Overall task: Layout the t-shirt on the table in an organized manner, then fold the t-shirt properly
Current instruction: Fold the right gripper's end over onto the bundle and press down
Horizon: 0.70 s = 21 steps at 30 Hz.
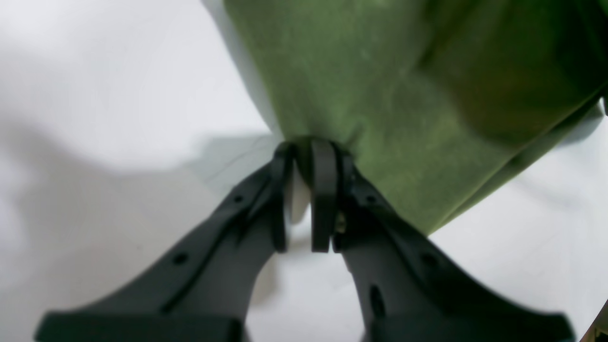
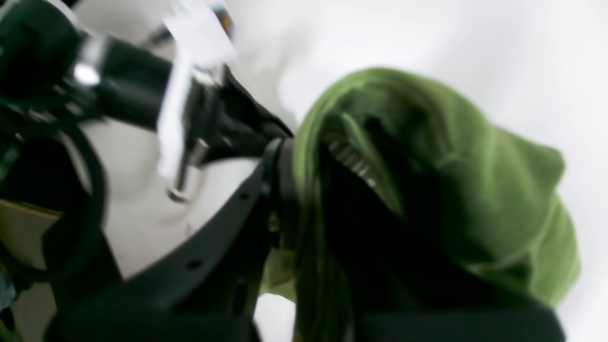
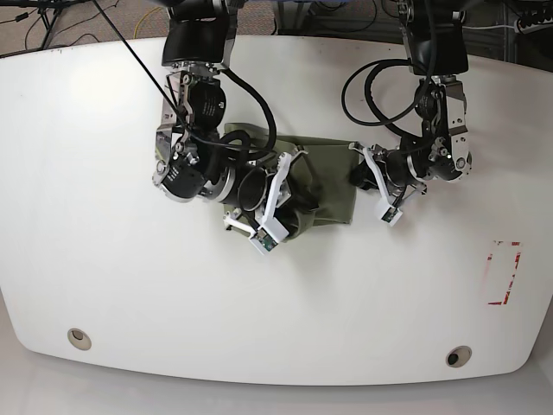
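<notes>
On the table [image 3: 104, 259], the t-shirt [image 3: 333, 186] bunched between both arms, each one's fingers [image 1: 304, 156] clamped on its cloth.

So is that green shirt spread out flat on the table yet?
No, the t-shirt lies bunched between both arms, a small crumpled patch on the white table.

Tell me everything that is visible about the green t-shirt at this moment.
The t-shirt is plain olive-green soft cloth with no print. It lies bunched and partly folded near the middle of the white table, between both arms, not spread flat. The left pincer is shut on one edge of it. The right pincer is shut on a gathered, draped bundle of it. Sleeves and collar cannot be told apart.
</notes>
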{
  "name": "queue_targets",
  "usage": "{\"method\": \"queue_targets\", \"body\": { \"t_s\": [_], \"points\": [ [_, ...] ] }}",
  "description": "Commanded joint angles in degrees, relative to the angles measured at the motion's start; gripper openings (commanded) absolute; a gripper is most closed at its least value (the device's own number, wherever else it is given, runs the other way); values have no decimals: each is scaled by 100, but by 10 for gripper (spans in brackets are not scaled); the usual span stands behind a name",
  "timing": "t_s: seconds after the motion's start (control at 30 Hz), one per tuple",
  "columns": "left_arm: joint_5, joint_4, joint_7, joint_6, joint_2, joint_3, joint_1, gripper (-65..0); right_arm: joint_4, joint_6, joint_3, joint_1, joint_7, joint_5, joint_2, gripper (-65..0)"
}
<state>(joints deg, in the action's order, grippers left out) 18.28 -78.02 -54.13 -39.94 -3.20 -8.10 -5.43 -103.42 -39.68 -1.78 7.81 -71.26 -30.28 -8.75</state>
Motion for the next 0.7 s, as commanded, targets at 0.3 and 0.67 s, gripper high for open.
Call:
{"method": "queue_targets", "body": {
  "t_s": [0.3, 0.67],
  "points": [
    [-101, -36, -104, -6, -18, 14, -59, -600, 491, -32, 15, 507, 212, -150, -25, -633],
    [-101, -36, -95, -6, -18, 14, -59, -600, 465, -32, 455, 568, 203, -150, -25, -236]
  ]
}}
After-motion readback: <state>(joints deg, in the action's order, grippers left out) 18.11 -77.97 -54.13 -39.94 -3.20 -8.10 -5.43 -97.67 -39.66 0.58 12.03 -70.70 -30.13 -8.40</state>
